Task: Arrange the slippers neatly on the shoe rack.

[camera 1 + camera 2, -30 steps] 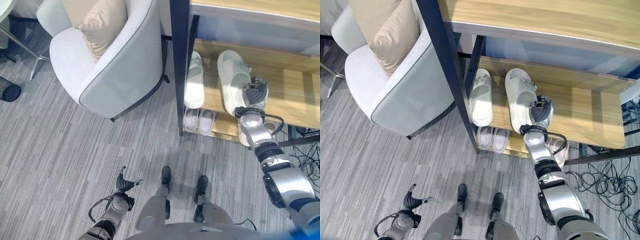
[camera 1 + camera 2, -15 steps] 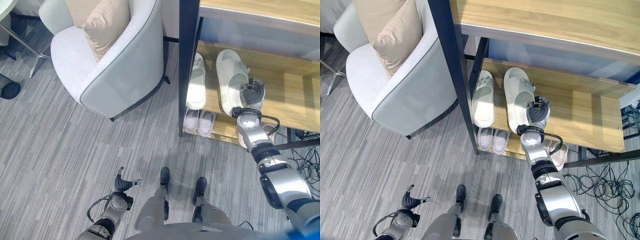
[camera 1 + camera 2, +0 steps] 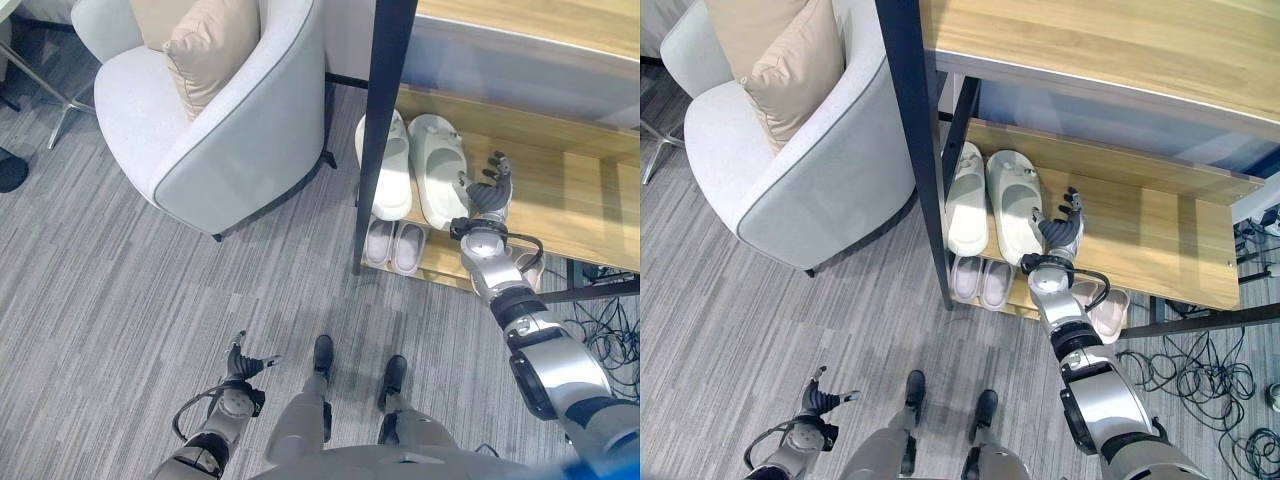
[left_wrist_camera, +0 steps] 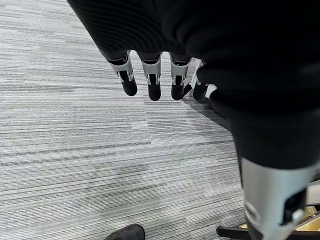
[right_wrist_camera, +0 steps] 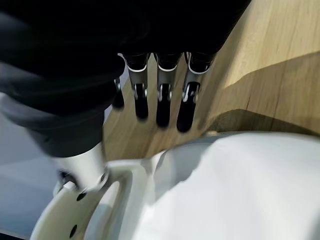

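Two white slippers lie side by side on the middle shelf of the wooden shoe rack (image 3: 590, 200): the left slipper (image 3: 391, 165) by the dark post and the right slipper (image 3: 438, 170) close beside it. My right hand (image 3: 487, 193) is open just to the right of the right slipper's heel, fingers still partly bent over the shelf. In the right wrist view its fingers (image 5: 162, 102) point past the slipper's white edge (image 5: 220, 190) at bare wood. My left hand (image 3: 243, 363) hangs open low over the carpet.
A smaller pale pair (image 3: 395, 245) and another pale slipper (image 3: 1102, 310) sit on the bottom shelf. A grey armchair (image 3: 230, 130) with a tan cushion (image 3: 205, 45) stands left of the rack's dark post (image 3: 378, 130). Cables (image 3: 1210, 370) lie on the floor at the right.
The right slipper has slid left, up against the other one. My right hand let go of it and opened beside it. The camera has shifted slightly.
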You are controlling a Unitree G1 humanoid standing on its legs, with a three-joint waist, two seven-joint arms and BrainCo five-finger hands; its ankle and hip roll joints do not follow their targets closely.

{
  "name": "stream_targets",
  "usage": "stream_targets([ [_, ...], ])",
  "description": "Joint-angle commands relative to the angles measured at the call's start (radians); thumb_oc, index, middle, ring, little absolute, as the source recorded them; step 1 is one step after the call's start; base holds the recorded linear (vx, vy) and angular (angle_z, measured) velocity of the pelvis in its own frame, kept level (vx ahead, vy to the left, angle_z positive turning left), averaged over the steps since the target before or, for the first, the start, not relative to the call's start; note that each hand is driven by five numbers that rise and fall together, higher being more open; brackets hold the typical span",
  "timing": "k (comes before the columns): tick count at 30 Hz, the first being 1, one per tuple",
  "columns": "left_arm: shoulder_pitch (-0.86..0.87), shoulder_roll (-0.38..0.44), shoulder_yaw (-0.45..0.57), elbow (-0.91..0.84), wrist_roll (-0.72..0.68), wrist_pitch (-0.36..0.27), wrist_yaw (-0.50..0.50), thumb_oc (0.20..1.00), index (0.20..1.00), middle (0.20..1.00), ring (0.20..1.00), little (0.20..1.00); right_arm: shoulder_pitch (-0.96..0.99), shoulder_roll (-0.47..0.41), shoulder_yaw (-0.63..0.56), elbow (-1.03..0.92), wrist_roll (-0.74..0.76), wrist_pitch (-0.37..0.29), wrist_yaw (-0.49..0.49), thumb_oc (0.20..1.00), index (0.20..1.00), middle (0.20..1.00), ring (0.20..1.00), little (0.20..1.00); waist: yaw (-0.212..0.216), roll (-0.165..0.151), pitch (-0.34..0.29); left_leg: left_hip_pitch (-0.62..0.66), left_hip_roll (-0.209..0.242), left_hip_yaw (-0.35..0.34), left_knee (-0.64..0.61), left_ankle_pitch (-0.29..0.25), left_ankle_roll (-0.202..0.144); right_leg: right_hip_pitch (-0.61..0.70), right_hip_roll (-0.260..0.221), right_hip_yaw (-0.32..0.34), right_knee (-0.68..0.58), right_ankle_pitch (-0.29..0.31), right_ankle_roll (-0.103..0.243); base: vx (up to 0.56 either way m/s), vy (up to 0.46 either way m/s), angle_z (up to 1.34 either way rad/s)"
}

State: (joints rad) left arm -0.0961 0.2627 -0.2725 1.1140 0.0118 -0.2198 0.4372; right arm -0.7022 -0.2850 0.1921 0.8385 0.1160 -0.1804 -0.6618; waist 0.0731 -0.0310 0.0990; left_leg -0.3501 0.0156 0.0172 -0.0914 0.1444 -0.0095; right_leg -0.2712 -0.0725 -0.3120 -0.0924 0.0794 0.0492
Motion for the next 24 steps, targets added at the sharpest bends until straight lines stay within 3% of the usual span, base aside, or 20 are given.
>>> stream_targets([
  [1, -0.037, 0.018, 0.021, 0.068, -0.007, 0.004, 0.020, 1.000, 1.000, 1.000, 1.000, 1.000, 0.005, -0.013, -0.022, -0.072, 0.026, -0.041, -0.021, 1.000, 1.000, 1.000, 1.000, 1.000, 0.013, -0.026, 0.009, 0.024, 0.001, -0.017, 0.004, -0.092, -0.085, 0.056, -0.101, 0.013, 0.005, -0.017, 0.123, 0.00, 0.000, 0.00],
  [13, -0.037, -0.003, 0.047, 0.069, -0.002, 0.025, 0.030, 1.000, 1.000, 1.000, 1.000, 1.000, 0.215, 0.061, -0.085, -0.288, 0.041, -0.097, -0.062, 1.000, 1.000, 1.000, 1.000, 1.000, -0.019, -0.018, -0.003, 0.046, 0.001, -0.009, 0.004, -0.108, -0.078, 0.069, -0.103, 0.015, 0.005, -0.021, 0.123, 0.00, 0.000, -0.01],
  [24, -0.022, -0.004, 0.056, 0.054, 0.016, 0.022, 0.028, 1.000, 1.000, 1.000, 1.000, 1.000, 0.328, 0.096, -0.037, -0.379, 0.064, -0.132, 0.019, 1.000, 1.000, 1.000, 1.000, 1.000, -0.028, -0.013, -0.005, 0.055, 0.004, -0.006, 0.004, -0.109, -0.076, 0.074, -0.102, 0.014, 0.005, -0.024, 0.121, 0.00, 0.000, 0.00],
])
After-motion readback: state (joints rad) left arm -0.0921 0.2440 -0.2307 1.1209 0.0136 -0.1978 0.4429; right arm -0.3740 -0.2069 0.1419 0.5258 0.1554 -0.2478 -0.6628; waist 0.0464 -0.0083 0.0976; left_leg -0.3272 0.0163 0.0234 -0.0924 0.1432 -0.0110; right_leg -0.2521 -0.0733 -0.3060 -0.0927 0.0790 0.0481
